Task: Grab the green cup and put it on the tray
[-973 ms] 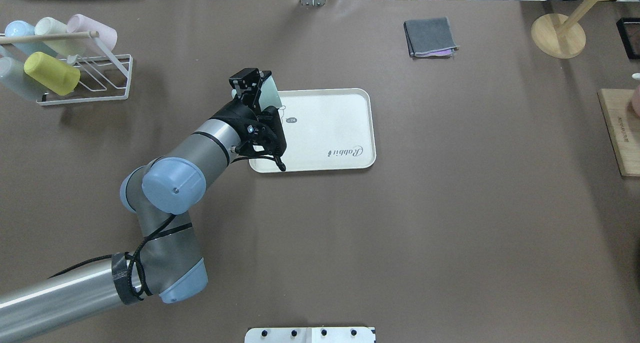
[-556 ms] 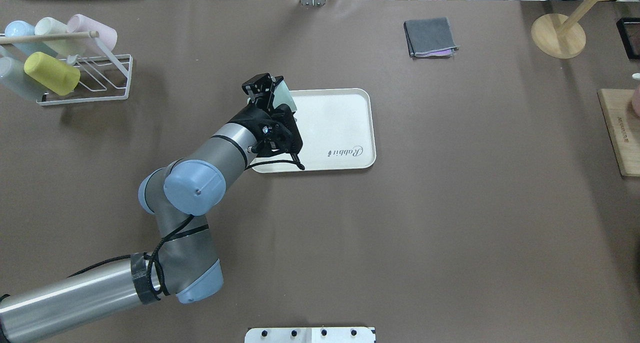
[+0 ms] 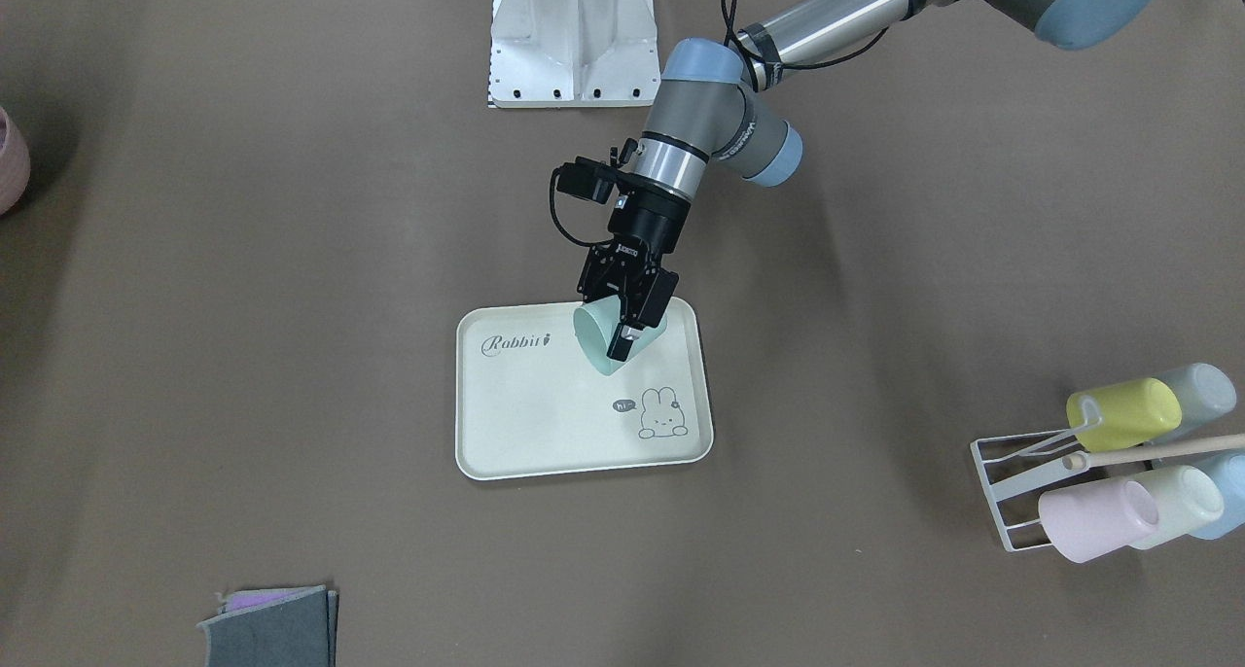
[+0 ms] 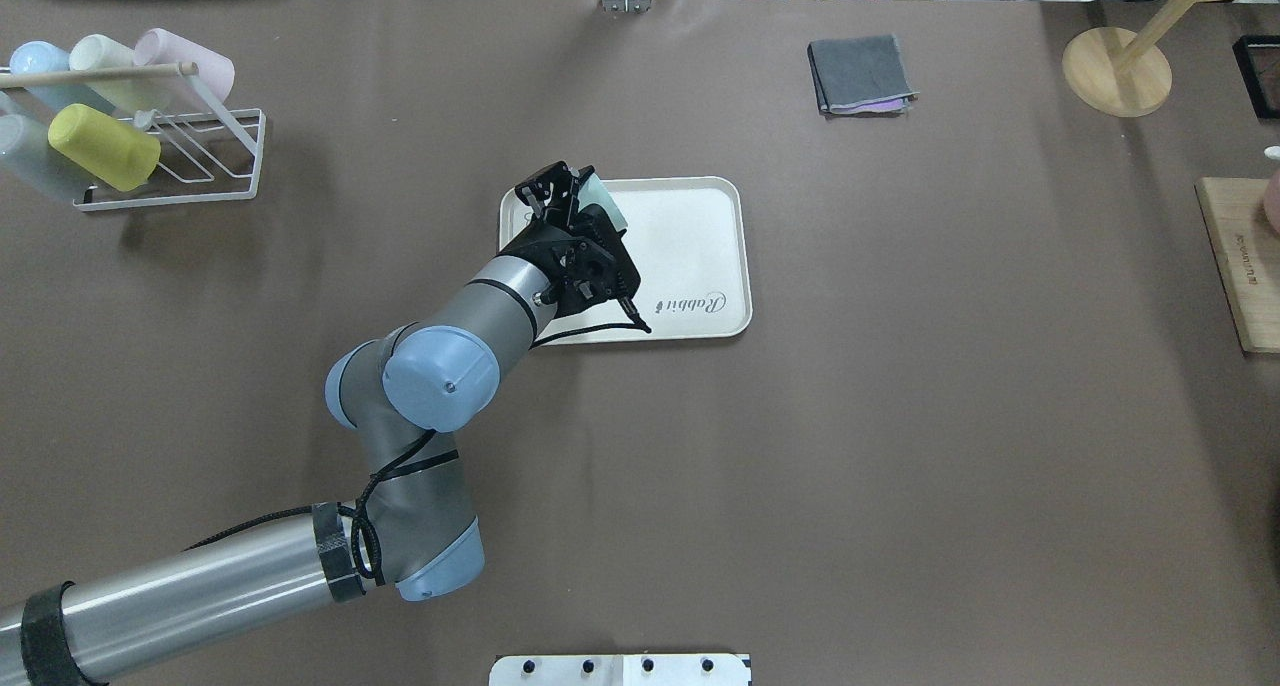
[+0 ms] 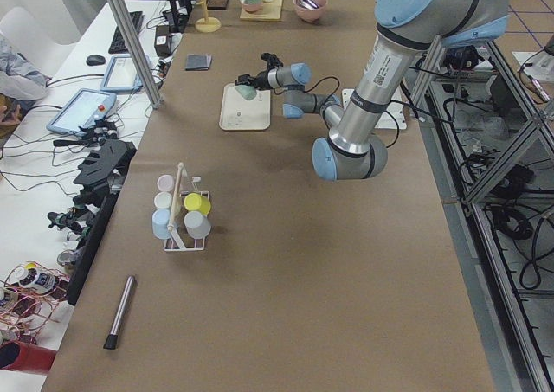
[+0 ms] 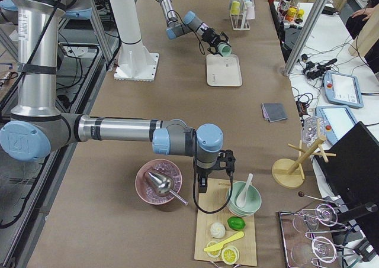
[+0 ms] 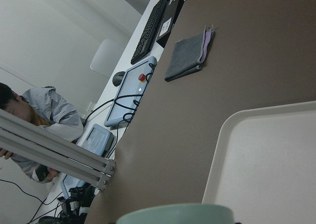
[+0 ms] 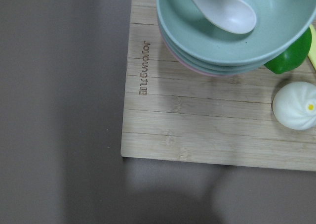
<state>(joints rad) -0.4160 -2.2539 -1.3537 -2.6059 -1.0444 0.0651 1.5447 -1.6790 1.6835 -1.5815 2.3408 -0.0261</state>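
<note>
Holding the green cup tilted, one round end facing about eight o'clock on the front-facing view, my left tool is clenched on its wall. The cup hangs over the tray near its twelve o'clock rim; I cannot tell whether it touches the tray. To place it well, I would roll the wrist until the cup is upright, ease toward six o'clock over bare tray, lower until it bears, then release. I judge the way down free: the cup rack sits on the surface well apart at four o'clock and the folded grey cloth at seven. My right tool hangs by the wooden board with stacked bowls; it is empty, but whether open or closed I cannot tell.
</note>
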